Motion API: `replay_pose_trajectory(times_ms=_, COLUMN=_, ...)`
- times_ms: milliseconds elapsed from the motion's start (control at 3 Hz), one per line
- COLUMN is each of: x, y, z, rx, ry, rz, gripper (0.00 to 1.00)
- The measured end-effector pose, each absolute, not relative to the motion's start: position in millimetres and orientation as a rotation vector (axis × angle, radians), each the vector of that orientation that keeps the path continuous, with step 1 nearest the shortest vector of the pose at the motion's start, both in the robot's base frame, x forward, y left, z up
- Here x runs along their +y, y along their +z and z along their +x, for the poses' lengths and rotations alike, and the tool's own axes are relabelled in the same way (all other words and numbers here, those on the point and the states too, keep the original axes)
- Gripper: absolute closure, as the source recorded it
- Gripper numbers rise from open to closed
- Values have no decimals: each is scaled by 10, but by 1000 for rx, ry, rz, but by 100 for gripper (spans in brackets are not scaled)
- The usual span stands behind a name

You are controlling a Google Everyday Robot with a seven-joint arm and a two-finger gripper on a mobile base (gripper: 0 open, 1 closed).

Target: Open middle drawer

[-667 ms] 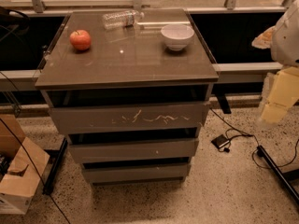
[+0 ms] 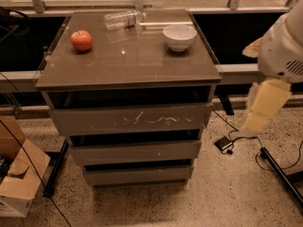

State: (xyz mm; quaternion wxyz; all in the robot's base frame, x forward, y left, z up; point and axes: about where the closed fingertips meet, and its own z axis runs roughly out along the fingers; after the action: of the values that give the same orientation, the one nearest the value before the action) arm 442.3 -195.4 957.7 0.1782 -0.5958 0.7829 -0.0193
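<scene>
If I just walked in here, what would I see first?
Probably the red apple on the left of the cabinet top, with a white bowl on the right and a plastic bottle lying at the back. Next, the white scratches on the top drawer, above the plain middle drawer. The robot's gripper hangs beside the cabinet's right side.

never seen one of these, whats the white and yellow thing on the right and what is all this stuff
That is a robot's arm, white, at the right edge; the pale yellow piece hanging from it is its gripper, beside the cabinet and touching nothing. One camera looks down at the cabinet from the front. On the cabinet top are an apple, a plastic bottle lying on its side and a white bowl. Below are three drawer fronts; the middle drawer, plain, under the scratched front, is the one to open.
</scene>
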Motion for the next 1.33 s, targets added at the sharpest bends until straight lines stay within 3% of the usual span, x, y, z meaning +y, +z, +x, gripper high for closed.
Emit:
replay_pose_trajectory(times_ms=667, x=-1498, y=8779, z=4706, rx=2129, ry=133, rz=-1640, gripper=0)
replay_pose_trajectory(times_ms=1333, x=-1451, y=7777, z=4901, rx=2149, ry=440, rz=-1630, gripper=0)
